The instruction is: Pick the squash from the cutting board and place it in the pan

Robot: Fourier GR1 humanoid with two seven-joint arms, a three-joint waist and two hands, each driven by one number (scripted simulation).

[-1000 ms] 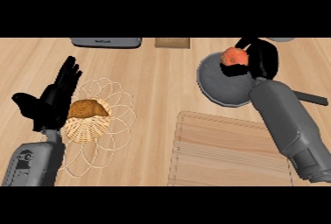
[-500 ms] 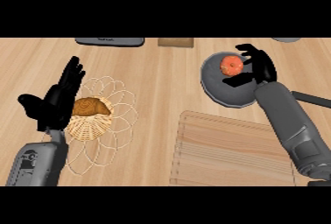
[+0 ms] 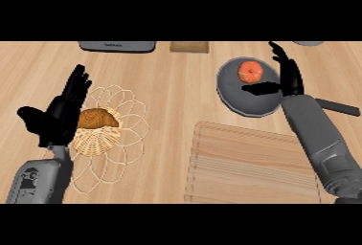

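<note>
forearms: two, grey, smooth casings | left robot hand (image 3: 60,112): black | right robot hand (image 3: 288,76): black

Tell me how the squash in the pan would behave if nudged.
The squash looks round and smooth, so it would probably roll rather than slide. The pan has a raised rim, which should likely keep it inside. It seems rigid, not floppy. The open right hand is beside it, not holding it.

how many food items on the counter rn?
2: the squash lying in the pan at upper right, and a brown bread-like item in the wire basket at left. No others show.
</note>
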